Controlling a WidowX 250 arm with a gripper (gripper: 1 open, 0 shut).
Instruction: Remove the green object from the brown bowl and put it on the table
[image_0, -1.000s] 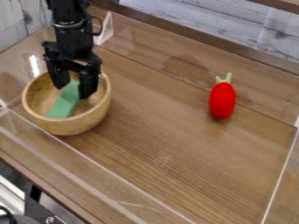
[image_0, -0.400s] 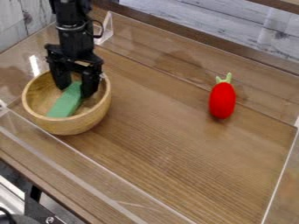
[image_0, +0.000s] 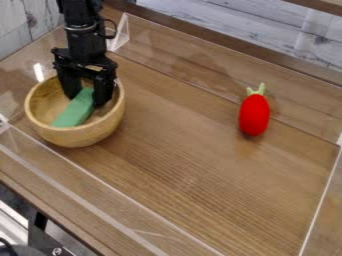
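The green object (image_0: 76, 110) lay inside the brown bowl (image_0: 74, 132), leaning along the inner wall with its upper end near the far rim and its lower end down toward the bowl's floor. I saw no sign that it had been lifted; it sat much as it had a second before. What had changed was the bowl and the arm together: the bowl appeared slightly further back in the view than it had been, and the end effector (image_0: 83, 92) had moved back a little with it. Its jaws stood wide apart, one finger on either side of the block's upper end, gripping nothing. I could not tell whether the fingertips were touching the block or the bowl wall, since the dark fingers hid that spot.

I judged this to be the last part of the approach, with the grasp itself not yet begun. The bowl's small shift suggested to me that a finger may have nudged the rim or wall, so closing carefully mattered. The surface (image_0: 201, 150) around the bowl offered bare wood for the set-down, and the red strawberry-shaped thing (image_0: 254, 112) stood well apart to the right.
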